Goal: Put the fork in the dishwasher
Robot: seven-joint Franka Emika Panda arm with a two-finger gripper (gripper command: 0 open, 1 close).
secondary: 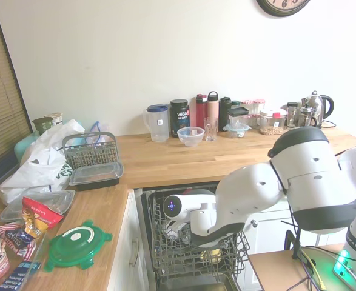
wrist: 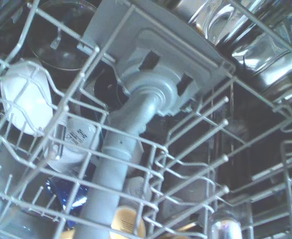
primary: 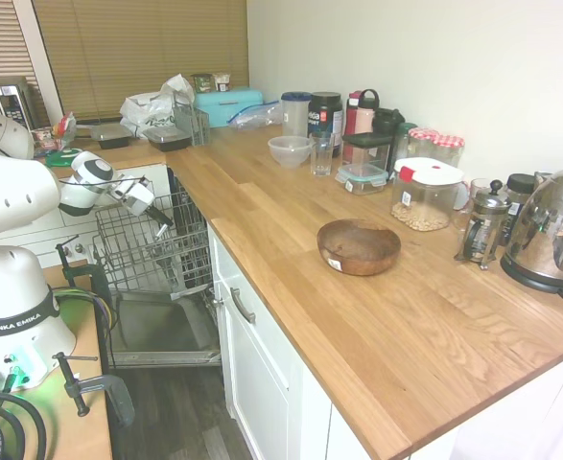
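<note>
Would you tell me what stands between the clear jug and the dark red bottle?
A black tub stands between the jug and the dark red bottle, clearest in the second exterior view.

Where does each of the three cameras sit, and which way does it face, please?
First exterior: beside the arm's base, looking along the counter; arm and tool enter from the left, over the rack.
Second exterior: opposite side, facing the wall; the arm fills the right, reaching into the dishwasher.
Wrist: inside the dishwasher, close on rack wires and a grey spray arm; no robot parts show.
Both exteriors share the rack and the bowl.
</note>
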